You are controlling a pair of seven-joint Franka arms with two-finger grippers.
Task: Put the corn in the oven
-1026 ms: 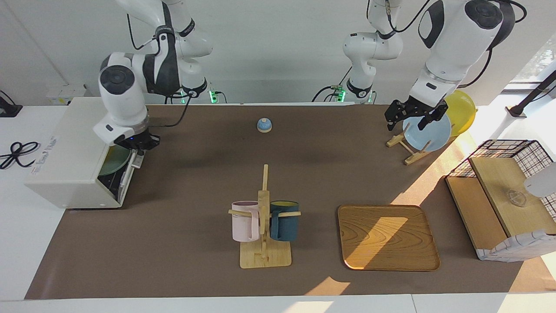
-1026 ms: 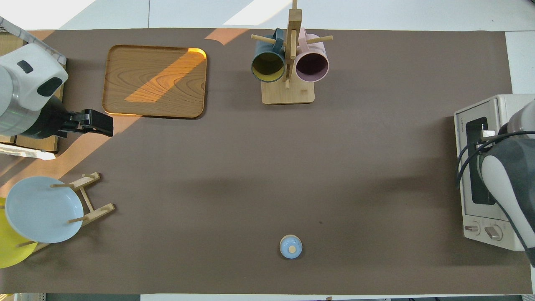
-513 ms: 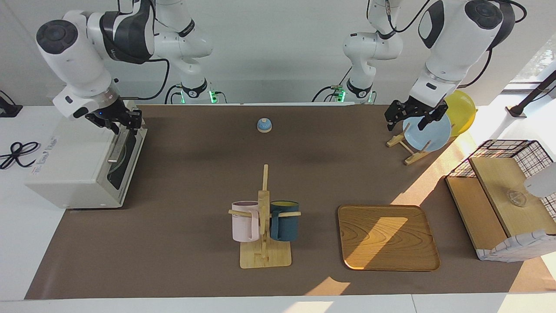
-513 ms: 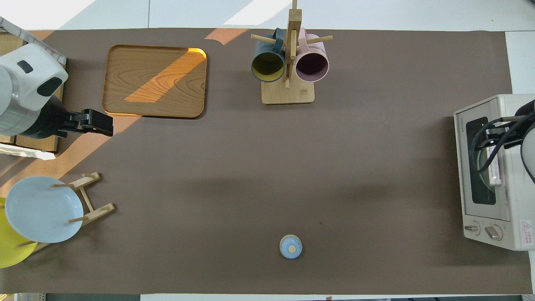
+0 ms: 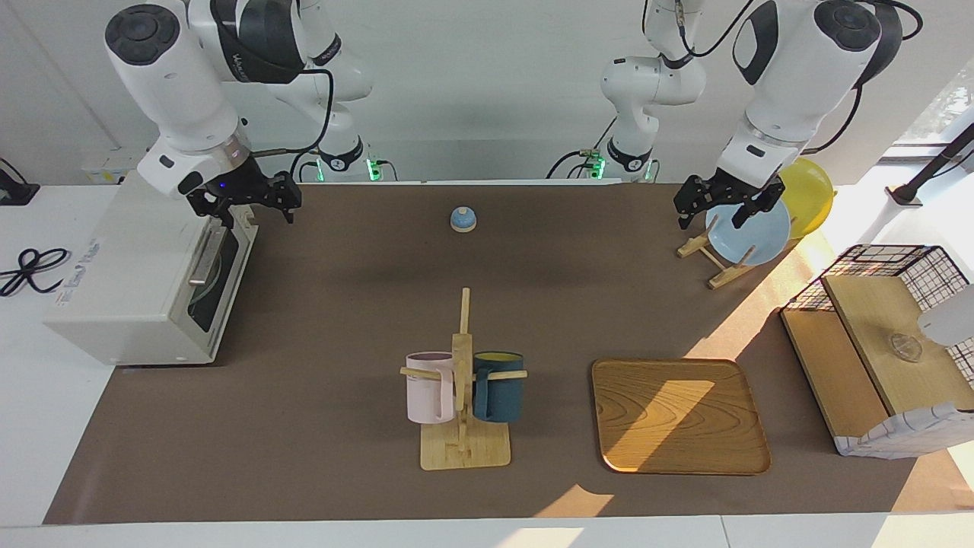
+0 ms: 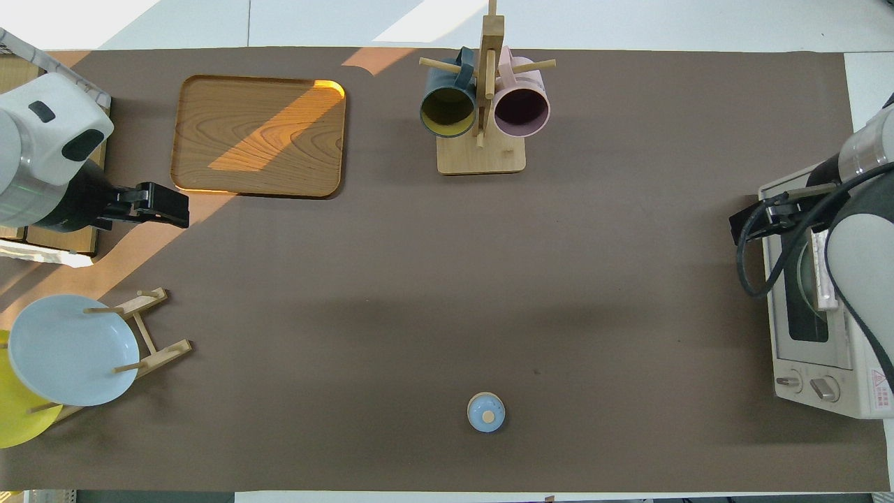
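The white oven stands at the right arm's end of the table, and it also shows in the overhead view. Its dark glass door is shut, and a pale green plate shows dimly through the glass. No corn is in view. My right gripper hangs open and empty just above the door's top edge, and the overhead view also shows the right gripper. My left gripper waits open over the plate rack, holding nothing. From above, the left gripper shows near the wooden tray.
A small blue knobbed lid lies near the robots at mid-table. A mug rack with a pink and a dark blue mug stands farther out, beside a wooden tray. A blue plate and a yellow plate lean in a rack. A wire basket sits at the left arm's end.
The oven door swung up from open to shut. My right gripper let go of it, opened, and rose toward the table's middle. The left arm has not moved.
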